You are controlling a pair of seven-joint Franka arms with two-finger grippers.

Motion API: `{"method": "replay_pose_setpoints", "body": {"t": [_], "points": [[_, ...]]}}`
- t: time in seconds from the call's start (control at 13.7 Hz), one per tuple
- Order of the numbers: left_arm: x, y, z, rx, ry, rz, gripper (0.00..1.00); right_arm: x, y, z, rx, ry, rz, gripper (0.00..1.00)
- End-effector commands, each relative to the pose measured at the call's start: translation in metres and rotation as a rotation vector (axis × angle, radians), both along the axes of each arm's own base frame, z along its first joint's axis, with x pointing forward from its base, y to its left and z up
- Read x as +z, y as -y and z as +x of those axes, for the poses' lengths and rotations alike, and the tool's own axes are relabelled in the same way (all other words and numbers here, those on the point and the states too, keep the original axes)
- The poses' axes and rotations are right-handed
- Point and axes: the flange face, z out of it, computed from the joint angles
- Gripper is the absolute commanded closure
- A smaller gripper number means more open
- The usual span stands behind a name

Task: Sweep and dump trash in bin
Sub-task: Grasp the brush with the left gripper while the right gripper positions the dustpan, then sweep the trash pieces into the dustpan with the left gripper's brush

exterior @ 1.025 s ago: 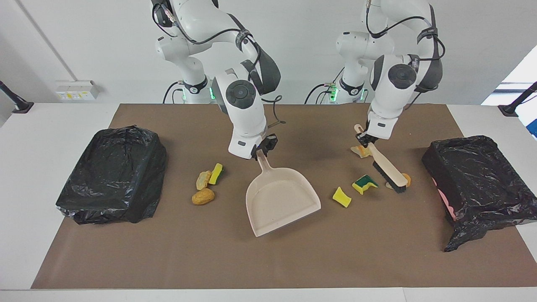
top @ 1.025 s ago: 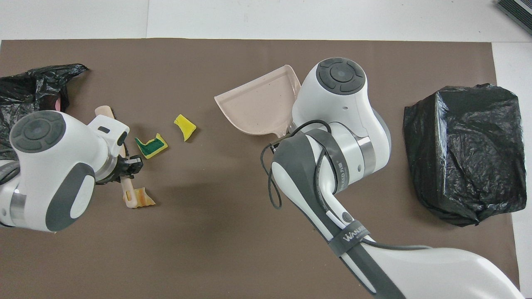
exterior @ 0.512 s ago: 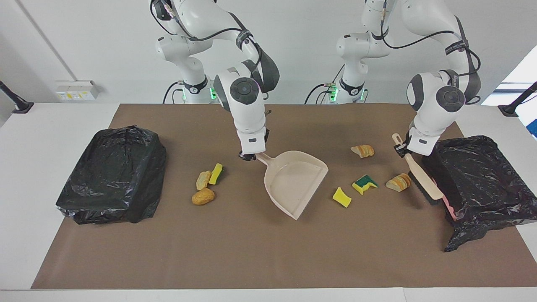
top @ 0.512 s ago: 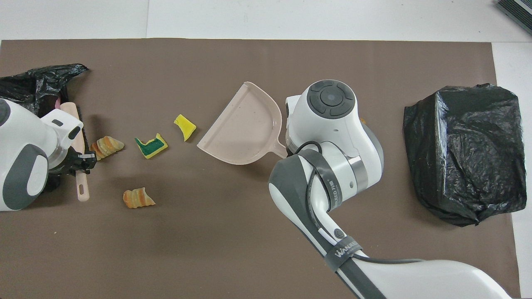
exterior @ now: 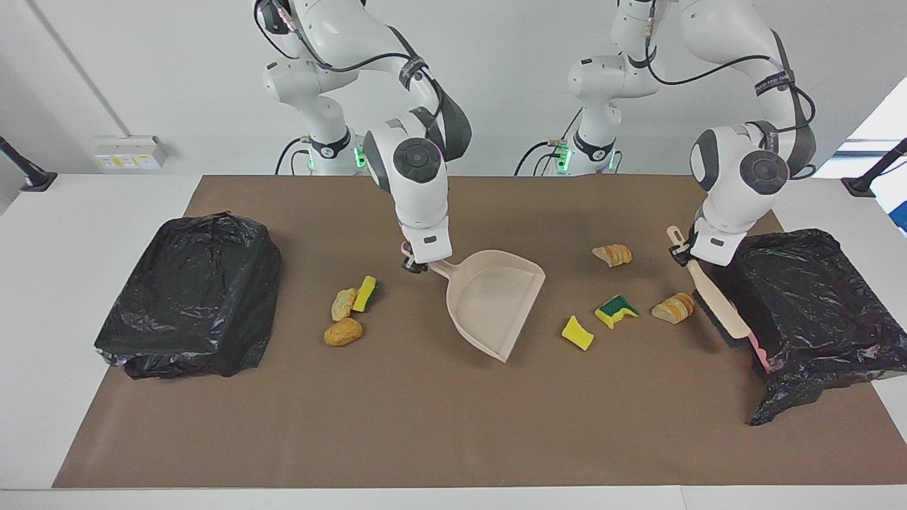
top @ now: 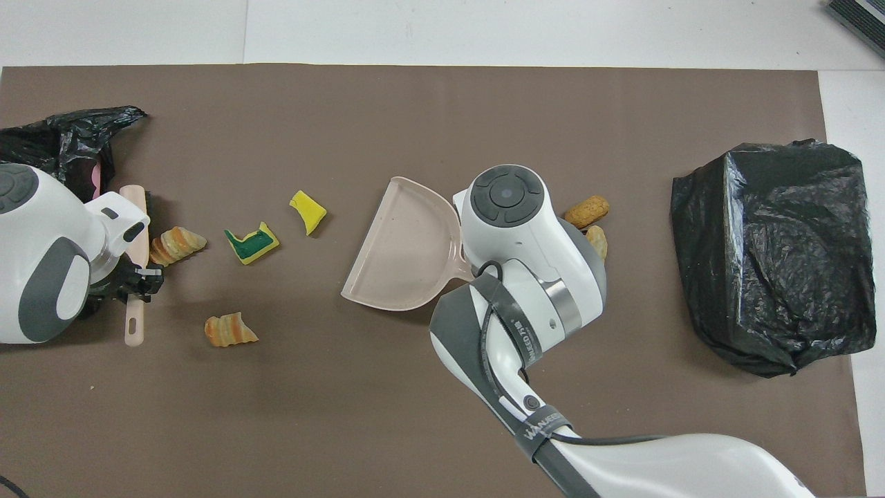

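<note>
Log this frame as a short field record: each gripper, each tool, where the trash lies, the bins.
left gripper: shut on the brush handle
brush: bristles down beside the bread slice, next to the bin at the left arm's end
right gripper: shut on the dustpan handle
dustpan: mid-mat, empty, mouth toward the sponges
trash between tools: yellow sponge, green-backed sponge, two bread slices
trash toward the right arm's end: three pieces
second bin: black-bagged, at the right arm's end
</note>
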Motion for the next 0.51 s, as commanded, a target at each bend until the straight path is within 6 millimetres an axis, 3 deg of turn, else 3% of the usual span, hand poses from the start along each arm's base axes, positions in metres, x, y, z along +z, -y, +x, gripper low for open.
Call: {"method": "replay_pose_setpoints", "body": {"t": [0.0,0.15,0.44], "points": [[0.001,0.013,-0.002,-0.059,-0.03,-0.029,1.0,-0.005,-0.006,-0.003,0.043,0.018,-0.013,1.0],[0.0,0.031,-0.002,-0.104,-0.036,-0.128,1.0,-0.01,-0.016,-0.008,0.049,0.019,-0.013,1.0],[0.0,0.079,-0.008,-0.281,-0.048,-0.165,1.0,-0.019,-0.036,-0.02,0.027,0.015,-0.022,1.0]]}}
